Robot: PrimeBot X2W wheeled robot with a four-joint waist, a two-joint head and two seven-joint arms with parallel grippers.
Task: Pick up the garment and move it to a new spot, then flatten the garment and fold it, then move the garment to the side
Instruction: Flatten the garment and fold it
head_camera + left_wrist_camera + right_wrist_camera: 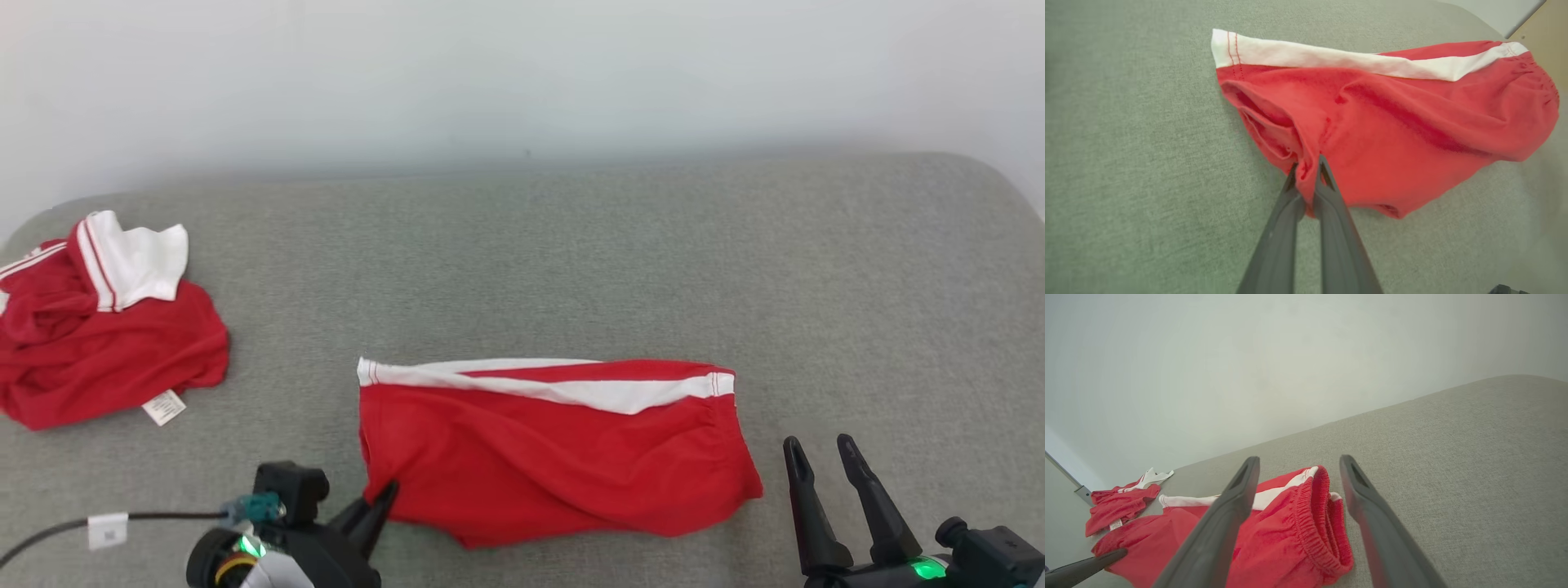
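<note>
Red shorts (555, 457) look light and limp; your left gripper (1308, 163) pinches their 7 o'clock corner; right gripper (819, 451) gapes empty; take the waistband (1308, 524) at 3 o'clock.

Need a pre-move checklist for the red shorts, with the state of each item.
1. Left gripper shut on the near corner of the red fabric shorts with white side stripe: ok.
2. Number of layers in that pinch: cannot tell.
3. Right gripper open: ok.
4. Right gripper on the elastic waistband: not ok, it is beside it and apart.
5. Shorts flat: not ok, creased near the pinch.
6. Crumpled red-and-white garment apart from the shorts on the grey fabric surface: ok.
</note>
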